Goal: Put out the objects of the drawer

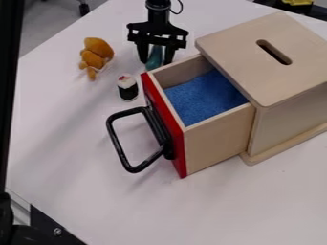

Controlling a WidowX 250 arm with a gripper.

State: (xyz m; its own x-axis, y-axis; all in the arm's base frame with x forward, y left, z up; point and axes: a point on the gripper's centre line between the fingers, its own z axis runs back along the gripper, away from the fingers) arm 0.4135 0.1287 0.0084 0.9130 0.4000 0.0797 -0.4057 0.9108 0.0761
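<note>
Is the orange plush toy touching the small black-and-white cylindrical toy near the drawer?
Apart. The camera view shows a strip of white tabletop between the orange plush toy and the small black-and-white cylindrical toy.

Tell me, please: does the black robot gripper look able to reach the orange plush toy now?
Probably yes: the toy lies uncovered on the white table, outside the drawer, nothing standing between. But a teal object at the gripper may need releasing first.
</note>
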